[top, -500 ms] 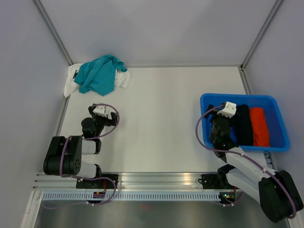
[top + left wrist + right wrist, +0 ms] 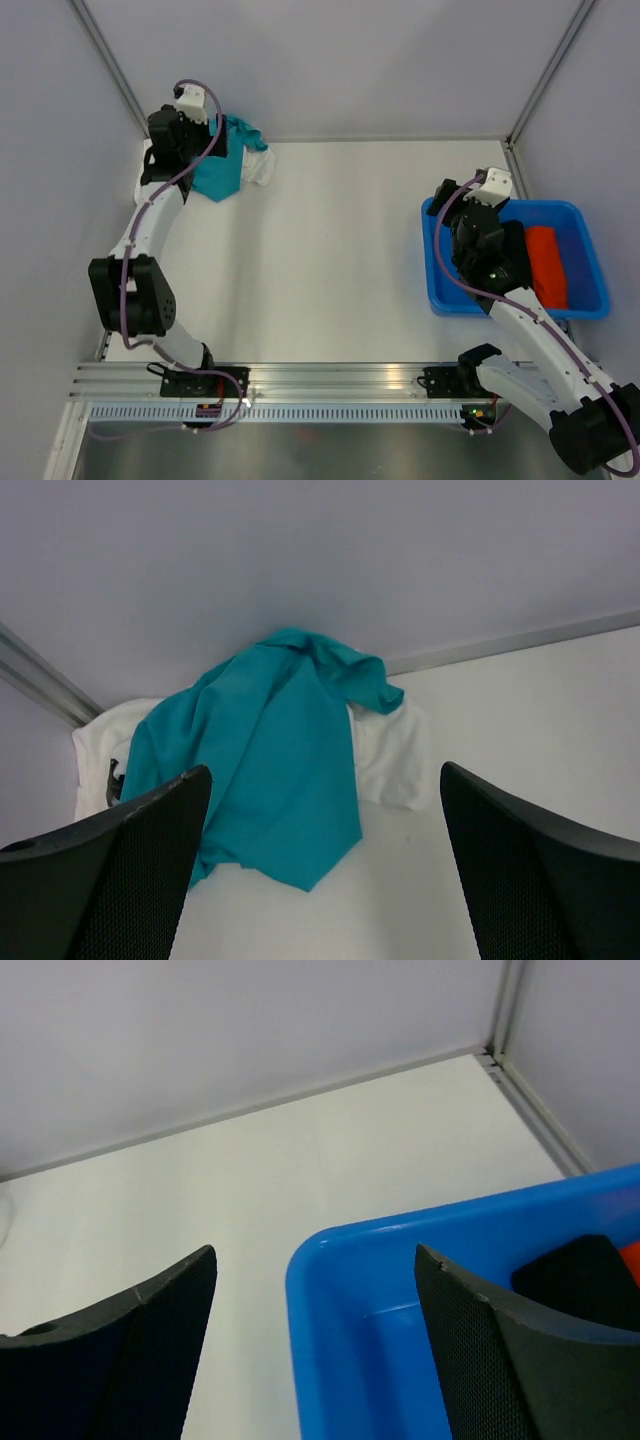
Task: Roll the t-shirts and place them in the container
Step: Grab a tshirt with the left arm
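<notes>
Left wrist: one teal t-shirt [image 2: 270, 750] over one white t-shirt [image 2: 385, 762]; left gripper [image 2: 325, 770], right gripper [image 2: 315, 1250] both spread.

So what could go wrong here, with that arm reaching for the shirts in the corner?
The teal shirt lies crumpled on the white shirt, so the open left gripper might pinch both layers and drag them together. The heap sits tight in the corner against the wall, leaving the arm little room, so it could bump it. The open right gripper hangs over the rim of the blue bin and could nudge it.
</notes>
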Motion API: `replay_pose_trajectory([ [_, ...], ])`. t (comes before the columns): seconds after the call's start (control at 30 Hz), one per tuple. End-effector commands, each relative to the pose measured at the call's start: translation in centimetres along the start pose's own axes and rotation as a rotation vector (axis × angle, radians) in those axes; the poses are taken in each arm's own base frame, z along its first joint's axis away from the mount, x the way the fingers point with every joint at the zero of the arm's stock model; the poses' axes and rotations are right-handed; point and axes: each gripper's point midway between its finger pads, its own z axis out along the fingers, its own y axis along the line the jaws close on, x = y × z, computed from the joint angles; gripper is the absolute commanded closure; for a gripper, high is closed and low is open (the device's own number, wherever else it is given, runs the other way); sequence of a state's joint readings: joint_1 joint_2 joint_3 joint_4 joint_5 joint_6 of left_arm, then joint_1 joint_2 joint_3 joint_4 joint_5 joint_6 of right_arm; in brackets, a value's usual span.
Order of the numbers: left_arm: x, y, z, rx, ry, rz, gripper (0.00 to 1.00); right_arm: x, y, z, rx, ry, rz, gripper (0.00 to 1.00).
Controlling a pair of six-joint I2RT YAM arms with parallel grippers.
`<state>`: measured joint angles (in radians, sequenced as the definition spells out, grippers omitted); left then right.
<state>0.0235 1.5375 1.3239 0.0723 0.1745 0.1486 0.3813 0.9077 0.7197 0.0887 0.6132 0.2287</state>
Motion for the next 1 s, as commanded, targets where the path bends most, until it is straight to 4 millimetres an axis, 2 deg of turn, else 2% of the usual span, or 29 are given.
replay_pose_trajectory([
  [0.0,16.2,0.8,1.7,-0.027,0.550,0.013,0.00,-1.3,2.5,-0.7,-0.137,0.036,0.017,0.15],
  [0.03,17.5,0.8,2.4,-0.026,0.586,0.003,0.00,-1.2,2.9,-0.7,-0.154,0.042,0.017,0.16],
  [0.07,17.2,1.1,3.4,-0.027,0.592,0.000,0.00,-1.2,3.2,-0.8,-0.172,0.045,0.017,0.16],
  [0.1,18.0,0.5,4.0,0.010,0.609,-0.010,0.00,-0.5,3.5,-1.0,-0.195,0.079,0.000,0.16],
  [0.13,20.4,-0.1,4.6,0.037,0.653,-0.017,0.00,-0.3,3.6,-1.1,-0.202,0.087,-0.003,0.16],
  [0.2,21.5,-0.7,5.4,0.068,0.672,-0.029,0.00,0.6,3.4,-1.2,-0.196,0.112,-0.011,0.16],
  [0.23,23.1,-0.9,5.7,0.074,0.705,-0.031,0.00,0.9,3.2,-1.2,-0.191,0.116,-0.014,0.16],
  [0.3,24.1,-0.1,6.3,0.047,0.734,-0.021,0.00,1.7,2.8,-1.4,-0.183,0.131,-0.022,0.16],
  [0.33,25.8,-0.2,6.6,0.046,0.767,-0.016,0.00,1.7,2.8,-1.6,-0.189,0.126,-0.017,0.16],
  [0.47,27.5,0.8,7.7,-0.002,0.809,0.001,0.00,2.1,2.4,-1.9,-0.186,0.117,-0.011,0.17],
  [0.57,28.0,1.3,7.5,-0.034,0.843,0.008,0.02,1.8,2.2,-2.0,-0.180,0.104,-0.008,0.17],
  [0.6,27.9,1.2,7.5,-0.022,0.839,0.005,0.06,1.7,2.2,-2.1,-0.182,0.102,-0.008,0.17],
  [0.63,27.9,1.2,7.4,-0.019,0.842,0.007,0.17,1.5,2.1,-2.1,-0.182,0.097,-0.007,0.17],
  [0.7,28.3,1.1,7.3,-0.010,0.854,0.010,0.28,1.1,2.1,-2.3,-0.182,0.089,-0.003,0.17],
  [0.73,28.5,1.0,6.9,-0.005,0.871,0.011,0.38,0.9,2.1,-2.4,-0.183,0.085,-0.001,0.17],
  [0.8,28.7,0.0,6.6,0.050,0.882,-0.005,0.50,0.6,1.8,-2.6,-0.174,0.076,0.007,0.18],
  [0.83,28.6,-0.1,6.3,0.059,0.888,-0.006,0.68,0.4,1.7,-2.7,-0.169,0.071,0.010,0.18],
  [0.87,28.8,-0.4,5.7,0.071,0.910,-0.009,0.81,0.3,1.5,-2.7,-0.163,0.072,0.011,0.19],
  [0.9,27.7,-0.3,5.4,0.072,0.897,-0.009,0.94,-0.1,1.4,-2.9,-0.161,0.061,0.019,0.20],
  [0.93,27.6,-0.6,4.7,0.083,0.905,-0.011,0.98,-0.2,1.5,-3.0,-0.169,0.060,0.017,0.21],
  [0.97,26.7,-0.9,4.1,0.103,0.891,-0.010,0.98,-0.4,1.8,-3.1,-0.187,0.057,0.015,0.22],
])
